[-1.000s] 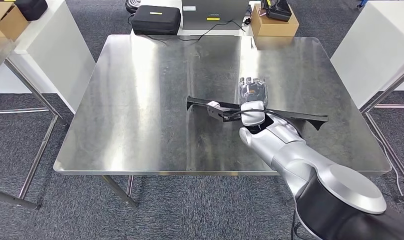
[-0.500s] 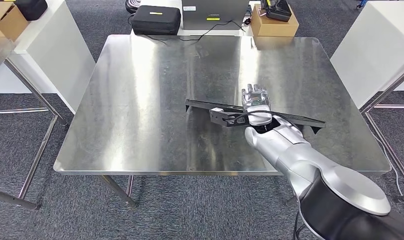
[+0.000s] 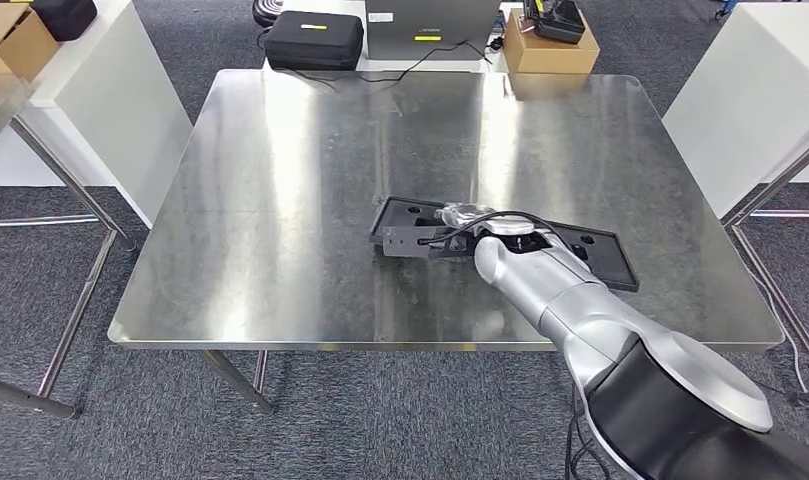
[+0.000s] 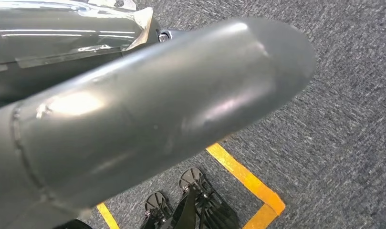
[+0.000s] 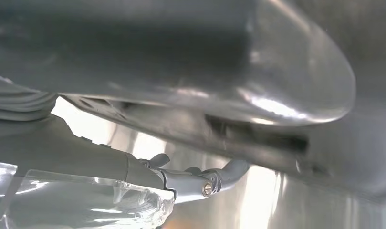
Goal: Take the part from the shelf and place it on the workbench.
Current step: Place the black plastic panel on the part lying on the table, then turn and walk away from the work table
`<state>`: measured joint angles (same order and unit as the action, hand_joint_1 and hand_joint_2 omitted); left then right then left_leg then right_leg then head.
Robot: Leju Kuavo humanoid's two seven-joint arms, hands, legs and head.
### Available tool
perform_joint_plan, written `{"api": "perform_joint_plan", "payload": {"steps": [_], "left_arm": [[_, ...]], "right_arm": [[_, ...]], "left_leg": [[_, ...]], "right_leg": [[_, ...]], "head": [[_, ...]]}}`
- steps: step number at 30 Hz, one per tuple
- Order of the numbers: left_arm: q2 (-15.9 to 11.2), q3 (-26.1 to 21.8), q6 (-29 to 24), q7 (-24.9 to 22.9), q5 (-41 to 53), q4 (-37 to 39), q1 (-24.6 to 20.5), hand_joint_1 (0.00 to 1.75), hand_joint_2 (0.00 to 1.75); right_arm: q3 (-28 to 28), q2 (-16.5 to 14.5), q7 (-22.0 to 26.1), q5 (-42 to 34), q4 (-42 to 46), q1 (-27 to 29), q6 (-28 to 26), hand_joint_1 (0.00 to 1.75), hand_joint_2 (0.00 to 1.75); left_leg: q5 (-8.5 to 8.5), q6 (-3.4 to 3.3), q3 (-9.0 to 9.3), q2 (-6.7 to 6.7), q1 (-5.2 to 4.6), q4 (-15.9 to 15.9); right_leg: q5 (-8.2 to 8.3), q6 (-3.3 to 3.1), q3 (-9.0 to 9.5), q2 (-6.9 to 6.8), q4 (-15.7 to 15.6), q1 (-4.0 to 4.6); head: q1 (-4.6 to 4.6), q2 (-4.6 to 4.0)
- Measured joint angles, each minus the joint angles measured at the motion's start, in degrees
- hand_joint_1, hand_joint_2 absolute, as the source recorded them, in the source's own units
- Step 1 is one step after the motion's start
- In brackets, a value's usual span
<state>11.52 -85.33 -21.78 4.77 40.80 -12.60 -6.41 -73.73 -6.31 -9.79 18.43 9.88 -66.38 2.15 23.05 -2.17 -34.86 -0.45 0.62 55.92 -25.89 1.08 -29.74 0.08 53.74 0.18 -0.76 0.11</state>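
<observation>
Several things are standing on a white table beyond the far edge of the workbench (image 3: 280, 200): a black case (image 3: 313, 40), a grey box (image 3: 430, 25) with a cable trailing from it, and a cardboard box (image 3: 548, 50). White tables (image 3: 130, 100) are flanking the bench on both sides, and another cardboard box (image 3: 15, 40) is sitting on the left one. The silver right arm is reaching across the near right part of the bench and covering the middle of the part (image 3: 600, 255). That part is a long, flat black panel with small holes, lying flat on the steel surface right of centre. The right hand (image 3: 470, 215) is moving over it; whether the fingers are gripping it cannot be told. The left hand (image 4: 148, 109) is hanging over grey carpet, fingers unclear.
</observation>
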Motion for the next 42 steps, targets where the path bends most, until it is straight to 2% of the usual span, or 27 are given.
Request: {"api": "perform_joint_plan", "payload": {"steps": [2,5,6,7,8,10,11,13,15,19,24,27,28,30,33,36,40,42], "left_arm": [[0.1,0.0,-0.3,1.1,-0.6,0.0,0.1,0.00,0.00],[0.4,0.0,0.1,4.9,-2.1,0.0,0.2,0.00,0.00],[0.5,0.0,0.2,5.9,-2.3,0.0,0.2,0.00,0.00],[0.7,0.0,0.2,6.4,-2.3,0.0,0.2,0.00,0.00],[0.8,0.0,0.2,6.5,-2.3,0.1,0.3,0.00,0.00],[0.9,0.0,0.0,6.5,-2.1,0.1,0.2,0.00,0.00],[0.9,0.0,0.0,6.5,-2.1,0.1,0.2,0.00,0.00],[1.0,0.0,0.0,6.5,-2.1,0.1,0.5,0.00,0.00],[1.1,0.0,-0.1,6.5,-2.1,0.1,1.0,0.00,0.00],[1.0,0.0,-0.2,6.5,-2.0,0.2,1.0,0.00,0.00],[1.0,0.0,-0.3,6.5,-2.0,0.2,0.9,0.00,0.00],[1.0,0.2,-0.5,6.6,-1.5,0.2,0.9,0.00,0.00],[1.0,0.3,-0.7,6.6,-1.1,0.2,0.9,0.00,0.00],[1.0,0.8,-1.7,6.0,-0.4,0.2,0.9,0.00,0.00],[0.8,1.1,-4.1,3.0,-0.1,0.2,1.0,0.00,0.00],[0.9,1.2,-7.7,-0.2,-0.3,0.2,0.8,0.00,0.00],[1.8,1.2,-11.6,-2.4,-0.8,0.3,0.4,0.00,0.00],[2.4,1.2,-12.7,-3.0,-1.0,0.3,0.2,0.00,0.00]], "right_arm": [[0.5,0.1,0.1,1.6,0.5,0.1,-8.1,0.00,0.00],[4.5,0.9,3.6,9.1,4.3,2.3,-30.5,0.00,0.00],[8.0,1.3,6.8,14.5,7.5,4.4,-37.8,0.00,0.00],[12.8,1.3,11.5,20.4,11.5,7.2,-42.9,0.00,0.00],[18.8,1.0,17.5,26.0,16.0,10.6,-45.2,0.00,0.00],[32.5,-0.7,29.4,32.1,24.6,17.9,-45.1,0.00,0.00],[39.0,-1.5,32.9,33.0,28.0,20.9,-44.2,0.00,0.00],[49.6,-2.4,34.5,32.9,33.3,25.2,-43.3,0.00,0.00],[56.9,-2.9,34.0,33.0,37.4,28.0,-42.9,0.00,0.00],[64.5,-4.1,33.9,33.7,42.0,31.5,-42.6,0.00,0.00],[68.7,-4.8,35.4,33.1,44.8,33.0,-42.5,0.00,0.00],[72.1,-7.2,44.5,27.6,48.8,36.7,-42.4,0.00,0.00],[72.7,-8.2,47.2,24.5,51.3,39.5,-42.4,0.00,0.00],[72.0,-9.1,49.2,17.6,57.4,46.6,-42.2,0.00,0.00],[68.7,-9.1,49.4,8.8,64.8,56.5,-40.0,0.00,0.00],[65.4,-8.7,48.7,5.4,69.6,62.8,-37.0,0.00,0.00],[62.6,-8.4,47.7,4.9,72.6,66.8,-34.6,0.00,0.00],[61.7,-8.2,47.5,5.0,73.4,67.5,-33.6,0.00,0.00]], "left_leg": [[0.00,0.00,0.00,0.00,0.00,0.0],[0.02,0.02,0.00,-0.02,0.01,0.0],[0.05,0.06,0.02,-0.03,0.01,0.0],[0.12,0.13,0.06,-0.04,0.01,0.0],[0.18,0.21,0.11,-0.05,0.01,0.0],[0.26,0.32,0.20,-0.25,0.03,0.0],[0.29,0.32,0.23,-0.51,0.05,0.0],[0.33,0.31,0.28,-1.04,0.08,0.0],[0.36,0.29,0.27,-1.07,0.01,0.0],[0.38,0.29,0.40,-0.62,-0.08,0.0],[0.42,0.32,0.44,-0.54,-0.05,0.0],[0.54,0.42,0.59,-0.56,0.01,0.0],[0.65,0.45,0.72,-0.62,0.04,0.0],[1.00,0.42,1.02,-0.77,0.01,0.0],[1.43,0.24,1.23,-0.66,-0.25,0.1],[1.74,-0.03,1.37,-0.42,-0.44,0.2],[1.94,-0.70,1.50,-0.36,-0.73,0.1],[1.59,-1.21,1.94,-0.15,-0.48,-0.4]], "right_leg": [[0.00,0.00,0.00,0.00,0.0,0.00],[-0.01,0.00,0.05,-0.02,0.0,0.01],[-0.02,-0.01,0.10,-0.03,0.0,0.03],[-0.05,-0.04,0.17,-0.04,0.0,0.07],[-0.08,-0.06,0.22,-0.05,0.0,0.11],[-0.26,0.01,0.23,-0.22,0.0,0.11],[-0.44,0.05,0.17,-0.48,0.0,0.07],[-0.73,0.06,0.10,-1.02,-0.1,-0.01],[-0.74,0.07,0.34,-1.08,0.0,-0.03],[-0.57,0.25,0.56,-0.52,0.0,-0.10],[-0.61,0.22,0.54,-0.49,0.0,-0.09],[-0.75,0.12,0.45,-0.52,0.0,-0.05],[-0.89,0.07,0.47,-0.58,0.0,-0.04],[-1.22,0.05,0.81,-0.77,-0.1,-0.07],[-1.39,0.23,1.39,-0.56,-0.1,-0.25],[-1.50,0.43,1.46,-0.28,-0.1,-0.47],[-1.65,0.86,1.63,-0.23,-0.2,-0.74],[-2.55,0.97,1.27,-0.21,1.1,-0.77]], "head": [[-0.01,0.00],[0.02,0.00],[0.03,0.00],[0.03,0.00],[0.02,0.00],[-0.02,0.00],[-0.03,0.00],[0.03,0.00],[0.03,0.00],[-0.02,0.00],[0.01,0.00],[0.00,0.00],[0.00,0.00],[0.02,0.00],[0.00,0.00],[-0.03,0.00],[-0.03,0.00],[-0.01,0.00]]}}
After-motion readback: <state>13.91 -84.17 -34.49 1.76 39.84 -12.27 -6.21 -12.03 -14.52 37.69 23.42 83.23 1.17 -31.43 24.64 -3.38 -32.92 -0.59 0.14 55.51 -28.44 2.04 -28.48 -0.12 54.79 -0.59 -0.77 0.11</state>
